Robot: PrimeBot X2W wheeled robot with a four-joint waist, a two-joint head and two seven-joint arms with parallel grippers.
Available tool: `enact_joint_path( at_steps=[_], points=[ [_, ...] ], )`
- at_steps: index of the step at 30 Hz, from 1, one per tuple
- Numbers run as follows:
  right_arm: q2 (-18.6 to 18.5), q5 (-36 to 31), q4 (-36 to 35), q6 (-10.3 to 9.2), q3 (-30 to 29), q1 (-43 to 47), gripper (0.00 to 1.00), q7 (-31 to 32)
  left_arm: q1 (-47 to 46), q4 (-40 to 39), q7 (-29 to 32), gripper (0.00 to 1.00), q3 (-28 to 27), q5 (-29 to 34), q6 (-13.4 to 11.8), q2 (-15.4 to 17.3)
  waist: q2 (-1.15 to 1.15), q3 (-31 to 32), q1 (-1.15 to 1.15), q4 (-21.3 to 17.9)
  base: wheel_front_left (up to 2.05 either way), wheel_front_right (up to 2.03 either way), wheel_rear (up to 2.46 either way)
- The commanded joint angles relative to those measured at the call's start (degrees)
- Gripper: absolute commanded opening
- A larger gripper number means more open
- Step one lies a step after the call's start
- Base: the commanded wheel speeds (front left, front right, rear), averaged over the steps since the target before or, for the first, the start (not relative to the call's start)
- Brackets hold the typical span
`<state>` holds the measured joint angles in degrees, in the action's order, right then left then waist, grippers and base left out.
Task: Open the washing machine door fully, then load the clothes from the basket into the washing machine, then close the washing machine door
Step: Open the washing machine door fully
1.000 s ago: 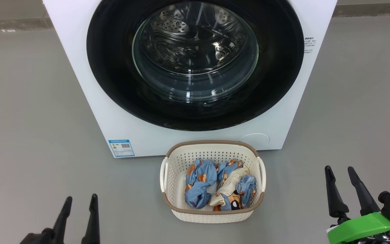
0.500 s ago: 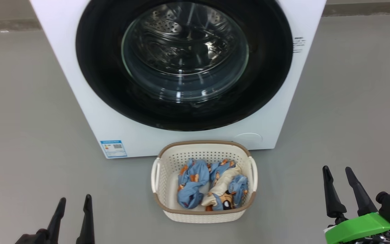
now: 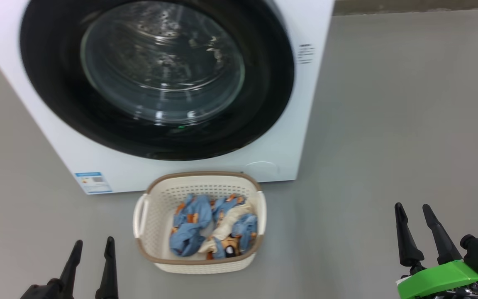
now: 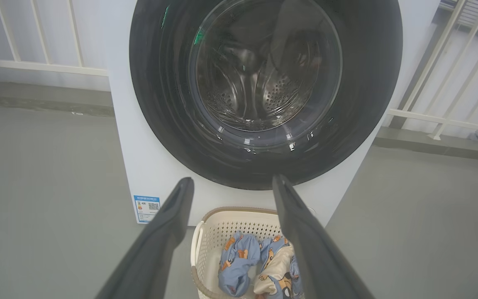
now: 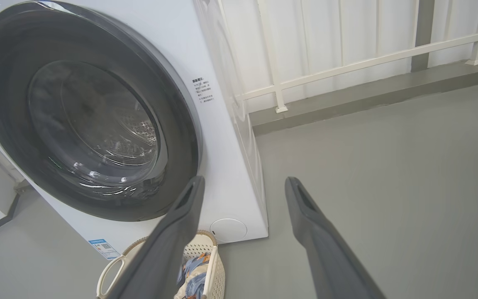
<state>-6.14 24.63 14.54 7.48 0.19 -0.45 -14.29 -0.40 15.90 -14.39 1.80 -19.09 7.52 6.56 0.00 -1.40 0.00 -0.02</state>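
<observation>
Panning right, the camera frames the basket [image 3: 199, 265] further left.

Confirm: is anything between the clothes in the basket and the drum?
Yes. The round glossy black-rimmed glass door is shut across the opening of the white front-loading washing machine, just behind the cream perforated plastic basket holding the blue and cream bear-print clothes. Nothing else intervenes.

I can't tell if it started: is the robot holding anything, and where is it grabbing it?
Nothing is held. The left gripper and the right gripper are open and empty; the clothes lie in the basket.
</observation>
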Motion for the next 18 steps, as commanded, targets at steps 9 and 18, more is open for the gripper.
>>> enact_joint_path(
  at_steps=[9, 18],
  points=[
    [-1.0, -0.01, -1.2, 0.01, 1.39, -2.02, 1.0, -0.71, -2.37, -2.21, -0.61, 1.0, -1.17, -2.72, -0.03, 0.69, 0.0, 0.08, 0.0, -0.37, 1.11, 1.11, -2.22],
    [-1.17, 0.12, -1.23, 0.01, 1.25, -1.96, 1.0, -0.71, -2.26, -1.98, -0.61, 1.0, -0.97, -3.03, -0.03, 0.68, 0.0, 0.18, 0.0, -0.16, 0.46, 0.46, -0.92]
  ],
)
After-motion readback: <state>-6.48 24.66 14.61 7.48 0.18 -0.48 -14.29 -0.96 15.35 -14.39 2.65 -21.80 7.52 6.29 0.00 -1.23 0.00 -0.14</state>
